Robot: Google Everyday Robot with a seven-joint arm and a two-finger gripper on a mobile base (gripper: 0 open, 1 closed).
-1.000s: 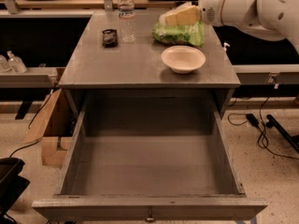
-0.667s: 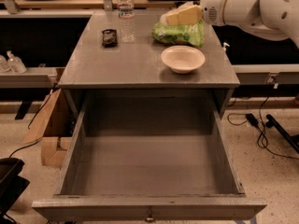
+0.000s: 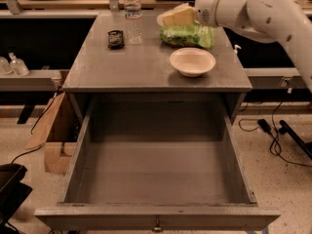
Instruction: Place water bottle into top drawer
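The water bottle [image 3: 132, 16], clear with a white cap and a pale label, stands upright at the back left of the grey tabletop [image 3: 146, 69]. The top drawer [image 3: 156, 217] is pulled wide open below the tabletop. Its inside is bare, and a small metal knob [image 3: 157, 225] sits on the front panel. My gripper [image 3: 171, 17] hangs over the back of the tabletop on the white arm [image 3: 263, 9] that comes in from the right. It is to the right of the bottle, at about the bottle's height, and apart from it.
A white bowl [image 3: 192, 61] sits at the right of the tabletop, with a green snack bag [image 3: 187, 35] behind it under my gripper. A small dark packet [image 3: 115, 38] lies left of the bottle. Pump bottles [image 3: 14, 65] stand on a left shelf. A cardboard box [image 3: 48, 130] and floor cables [image 3: 273, 130] flank the drawer.
My gripper and arm have moved a little to the left, closer to the water bottle. Nothing else has moved.
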